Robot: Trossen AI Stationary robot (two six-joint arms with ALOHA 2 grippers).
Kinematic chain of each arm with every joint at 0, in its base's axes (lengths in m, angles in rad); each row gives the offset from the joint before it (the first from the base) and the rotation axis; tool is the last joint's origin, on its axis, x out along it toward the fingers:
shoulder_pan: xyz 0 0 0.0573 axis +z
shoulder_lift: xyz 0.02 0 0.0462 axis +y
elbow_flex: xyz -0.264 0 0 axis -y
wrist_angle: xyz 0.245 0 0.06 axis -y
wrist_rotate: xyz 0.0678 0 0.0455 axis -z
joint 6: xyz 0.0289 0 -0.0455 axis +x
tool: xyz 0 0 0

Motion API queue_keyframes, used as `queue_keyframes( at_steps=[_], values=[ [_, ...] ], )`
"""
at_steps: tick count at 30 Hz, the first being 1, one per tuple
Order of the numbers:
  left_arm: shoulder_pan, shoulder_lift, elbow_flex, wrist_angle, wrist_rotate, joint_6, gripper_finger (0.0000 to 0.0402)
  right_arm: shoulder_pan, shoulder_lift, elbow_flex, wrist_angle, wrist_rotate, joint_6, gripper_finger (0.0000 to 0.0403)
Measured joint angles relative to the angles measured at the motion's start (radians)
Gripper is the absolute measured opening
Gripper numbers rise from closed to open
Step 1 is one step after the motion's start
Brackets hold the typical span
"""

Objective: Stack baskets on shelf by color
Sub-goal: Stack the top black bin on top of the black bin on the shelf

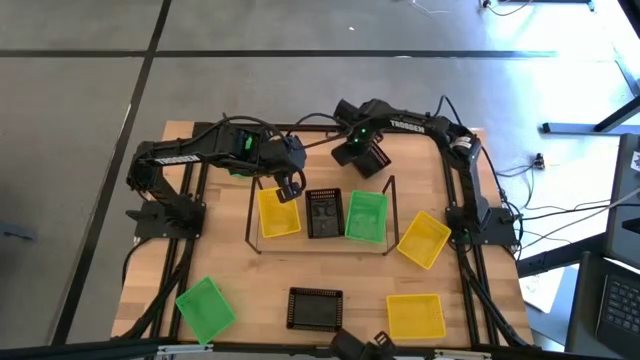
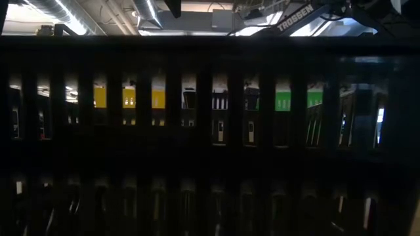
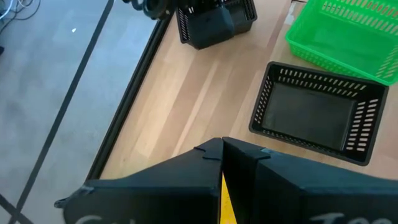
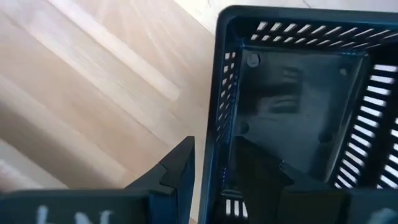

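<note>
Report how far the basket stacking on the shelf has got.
Done: one yellow, one black and one green perforated plastic basket sit on the light-wood shelf. In hand: right gripper is part open around a black basket's wall; left gripper is shut and empty above the yellow one. Left: four baskets on the table.

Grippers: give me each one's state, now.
Left gripper: shut and empty above the yellow basket.
Right gripper: part open around the black basket wall.

Three baskets (image 1: pixel 322 213) side by side on the shelf (image 1: pixel 322 243).
Four more baskets lie on the tabletop (image 1: pixel 250 285), before and right of it.
</note>
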Motion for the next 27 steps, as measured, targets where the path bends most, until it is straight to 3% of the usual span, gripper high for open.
queue_keyframes(
  at_steps=[7,13,20,27],
  values=[
    [0.000,0.000,0.000,0.000,0.000,0.000,0.0000,0.000,0.045,0.000,0.020,0.005,-0.011,0.0110],
    [0.000,0.000,0.000,0.000,0.000,0.000,0.0000,0.000,0.075,0.000,0.038,0.006,-0.120,0.0106],
    [0.000,0.000,0.000,0.000,0.000,0.000,0.0000,0.000,0.074,0.000,0.056,0.041,-0.264,0.0012],
    [0.000,0.000,0.000,0.000,0.000,0.000,0.0000,0.008,0.073,0.032,0.016,0.070,-0.492,0.0004]
  ],
)
